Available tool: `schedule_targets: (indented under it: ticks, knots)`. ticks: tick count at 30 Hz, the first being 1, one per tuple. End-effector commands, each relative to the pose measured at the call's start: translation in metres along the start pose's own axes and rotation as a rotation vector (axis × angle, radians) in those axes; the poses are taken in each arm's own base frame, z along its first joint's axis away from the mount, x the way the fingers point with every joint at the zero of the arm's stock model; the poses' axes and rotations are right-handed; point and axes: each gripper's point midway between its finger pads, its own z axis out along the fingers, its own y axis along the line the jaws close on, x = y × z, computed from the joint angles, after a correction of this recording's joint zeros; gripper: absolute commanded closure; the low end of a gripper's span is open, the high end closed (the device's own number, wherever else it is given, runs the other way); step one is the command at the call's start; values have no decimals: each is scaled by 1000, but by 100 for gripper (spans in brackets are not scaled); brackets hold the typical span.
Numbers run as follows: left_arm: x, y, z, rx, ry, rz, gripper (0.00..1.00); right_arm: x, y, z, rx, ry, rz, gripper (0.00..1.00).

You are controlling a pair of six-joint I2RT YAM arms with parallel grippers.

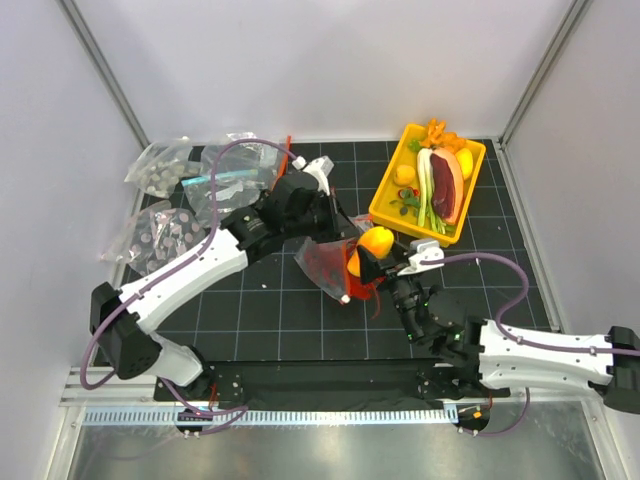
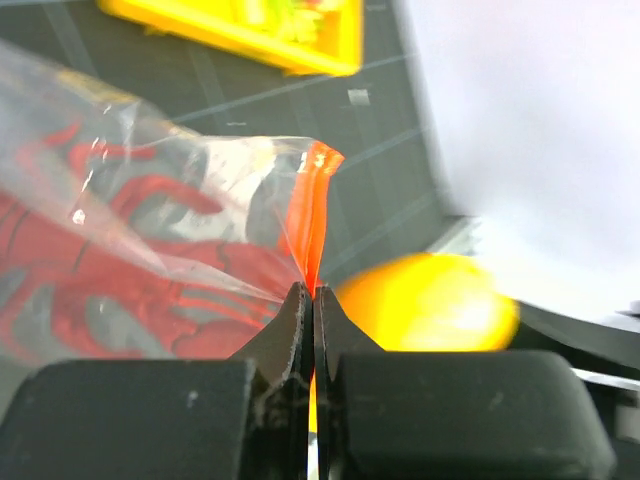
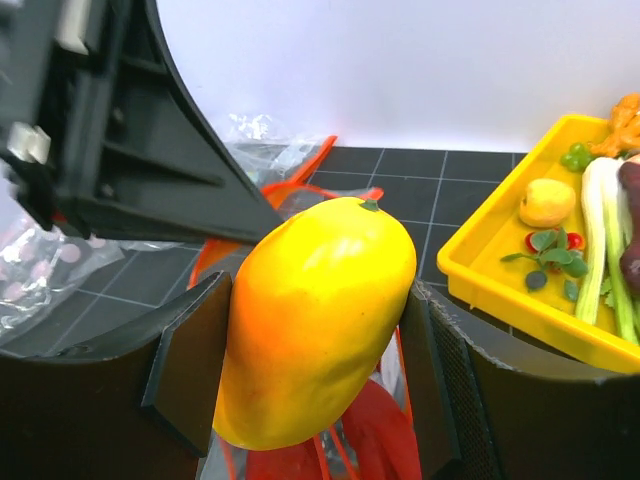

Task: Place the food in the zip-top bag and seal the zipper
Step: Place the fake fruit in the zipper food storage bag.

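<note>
From above, you see the left arm (image 1: 190,270) reaching across the black counter (image 1: 260,310) to the middle. There the zip-top bag (image 1: 325,265) hangs with the red lobster (image 1: 330,268) printed on it. The right arm (image 1: 530,350) comes in from the near right. A yellow-orange fruit (image 1: 376,241) sits at its tip, just beside the bag's mouth. The yellow tray (image 1: 385,205) stands behind them with a leek (image 1: 427,190) and a dark red slab (image 1: 447,185) in it. The bags of grey discs (image 1: 160,200) lie far to the left.

In the left wrist view, the left jaws are pressed together and they pinch the zipper (image 2: 312,215). This red-orange strip stands up from between them. The clear bag spreads to the left and you can see the lobster on the plastic. The fruit is blurred, close on the right of the jaws.

In the right wrist view, the right jaws are spread wide around the fruit and both pads touch its sides, so it is held. The zipper curves behind and under the fruit, and the red of the lobster shows below it. You cannot tell here whether the fruit has passed the mouth. The tray is on the right.
</note>
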Motion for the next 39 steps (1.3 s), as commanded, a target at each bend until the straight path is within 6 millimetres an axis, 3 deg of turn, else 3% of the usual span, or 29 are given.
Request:
schedule_targets:
  ticks: [1, 5, 10, 12, 13, 14, 16, 21, 25, 33, 39]
  knots:
    - [-22, -52, -26, 242, -36, -108, 99, -21, -5, 6, 59, -98, 18, 99]
    - [-25, -67, -37, 331, -17, -172, 100, -27, -3, 15, 104, -139, -16, 99]
    - [-28, -71, -42, 391, -22, -242, 100, -18, -8, 28, 128, -150, -24, 97]
    - [-31, -72, -44, 402, -32, -241, 100, -9, 3, 35, 66, -108, -2, 73]
    - [-33, -70, -43, 397, -35, -243, 99, -7, 1, 38, 60, -94, 8, 44]
    - [-33, -69, -42, 399, -27, -243, 100, -1, 1, 39, 51, -70, 2, 36]
    - [-37, -62, -38, 392, -22, -251, 100, 1, 0, 39, 38, -64, 32, 29]
    - [-37, -57, -31, 402, 26, -252, 100, 4, 1, 35, -8, -29, 49, 25]
    - [-42, -56, -30, 408, 20, -235, 100, 4, 5, 33, -34, -6, 40, 11]
    - [-50, -49, -36, 372, -4, -207, 100, -3, 12, 28, -80, 36, 68, 16]
    - [-52, -33, -36, 309, -36, -157, 99, -12, 25, 20, -153, 154, 61, 43]
